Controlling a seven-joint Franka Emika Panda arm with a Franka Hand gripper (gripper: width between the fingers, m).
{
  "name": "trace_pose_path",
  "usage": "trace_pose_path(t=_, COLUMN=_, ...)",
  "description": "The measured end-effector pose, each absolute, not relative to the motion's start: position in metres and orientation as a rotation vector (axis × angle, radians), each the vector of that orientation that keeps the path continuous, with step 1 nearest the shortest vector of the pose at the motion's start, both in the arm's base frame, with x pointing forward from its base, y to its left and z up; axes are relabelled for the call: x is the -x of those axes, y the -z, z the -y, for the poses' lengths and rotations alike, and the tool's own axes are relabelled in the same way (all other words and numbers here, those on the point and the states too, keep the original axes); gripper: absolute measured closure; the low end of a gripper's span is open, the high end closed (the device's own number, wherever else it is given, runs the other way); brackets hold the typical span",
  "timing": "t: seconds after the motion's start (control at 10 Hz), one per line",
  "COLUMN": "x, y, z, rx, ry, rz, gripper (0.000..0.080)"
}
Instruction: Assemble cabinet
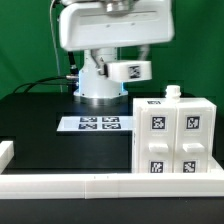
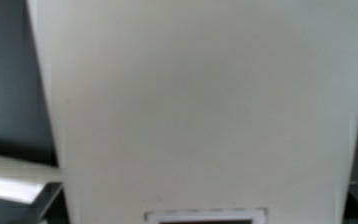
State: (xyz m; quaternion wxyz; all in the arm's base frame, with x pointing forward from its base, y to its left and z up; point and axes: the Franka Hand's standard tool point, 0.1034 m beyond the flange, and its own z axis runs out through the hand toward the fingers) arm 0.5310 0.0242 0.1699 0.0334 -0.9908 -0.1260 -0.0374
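The cabinet [image 1: 175, 140] is a white box at the exterior view's right, with several black-and-white tags on its front and a small white knob [image 1: 172, 92] on top. My gripper [image 1: 122, 60] hangs under the arm's white hand at the back centre. It holds a white tagged panel [image 1: 131, 70] in the air, above and to the left of the cabinet. In the wrist view that panel [image 2: 202, 100] fills nearly the whole picture, with one tag [image 2: 204, 216] at its edge. It hides my fingers.
The marker board [image 1: 95, 123] lies flat on the black table in front of the arm's base [image 1: 98, 85]. A long low white rail [image 1: 100, 185] runs along the front edge and turns up at the left [image 1: 6, 150].
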Motion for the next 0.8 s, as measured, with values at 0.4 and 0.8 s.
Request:
trace_pose_path(t=0.4, x=-0.538, y=-0.169, z=-0.031, rx=3.044, ry=0.101, rz=0.407, gripper=0.0252)
trace_pose_path(t=0.8, x=-0.557, y=-0.183, z=-0.045, rx=3.042, ry=0.102, rz=0.427, gripper=0.0252)
